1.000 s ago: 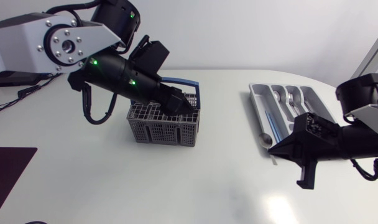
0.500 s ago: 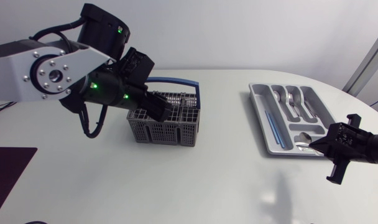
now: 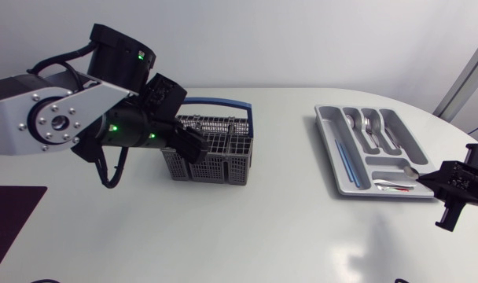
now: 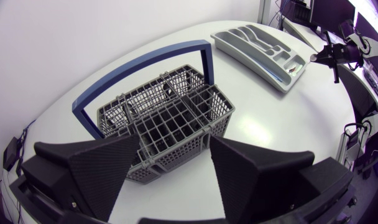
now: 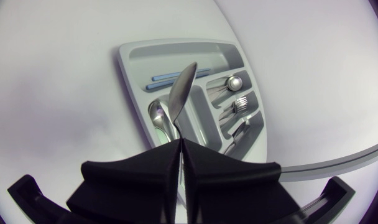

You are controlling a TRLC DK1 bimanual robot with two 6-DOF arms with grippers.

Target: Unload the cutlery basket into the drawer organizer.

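Head view, going from near to far: at 4 o'clock on the white desk [image 3: 247, 236], the right pincer [image 3: 428, 182] is clamped on a silver cutlery piece [image 3: 392, 185]. The tip of this piece is over the nearest compartment of the grey tray [image 3: 325, 137]. Spoons [image 3: 370, 124] and a fork [image 5: 239, 102] lie in the compartments behind it. At 10 o'clock the left pincer [image 4: 175, 146] has its fingers apart, with nothing between them, above and short of the grey basket [image 3: 223, 163]. The blue handle [image 3: 223, 102] of the basket rises at its far side.
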